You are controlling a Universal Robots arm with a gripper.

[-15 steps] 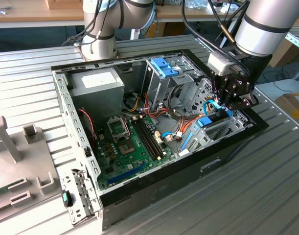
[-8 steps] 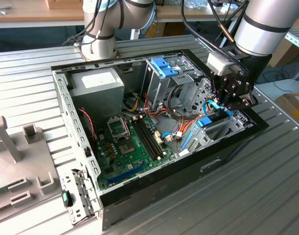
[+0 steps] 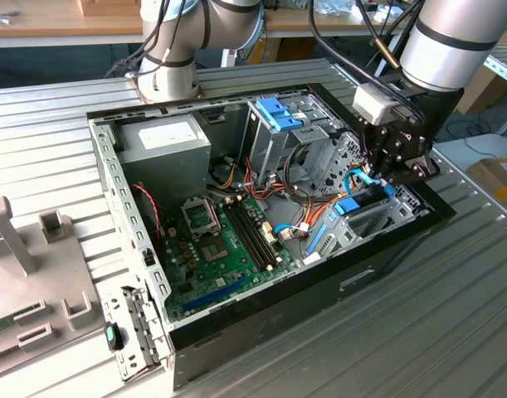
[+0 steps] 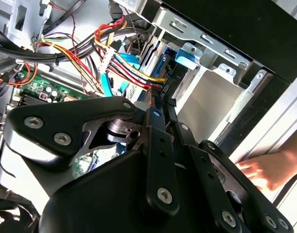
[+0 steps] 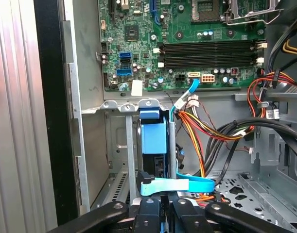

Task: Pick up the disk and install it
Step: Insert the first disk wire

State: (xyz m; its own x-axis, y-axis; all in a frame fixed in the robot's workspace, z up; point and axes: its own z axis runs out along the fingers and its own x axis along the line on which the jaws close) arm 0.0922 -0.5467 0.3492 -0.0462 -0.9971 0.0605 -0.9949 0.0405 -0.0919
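The jaws are drawn close together on a cable's connector at the end of the disk (image 5: 154, 141), which stands on edge, already partly down in the drive bay (image 5: 120, 145) at the computer case's (image 3: 386, 249) front corner; in the exterior view the gripper (image 3: 384, 176) hangs directly over that bay. A light-blue flat cable (image 5: 180, 185) crosses just beside the fingers, and the orange-and-yellow wire bundle (image 5: 197, 131) lies near. My worry: if the disk tilts in its guides, its blue rail could jam against the bay wall, or the cable could get pinched beneath it.
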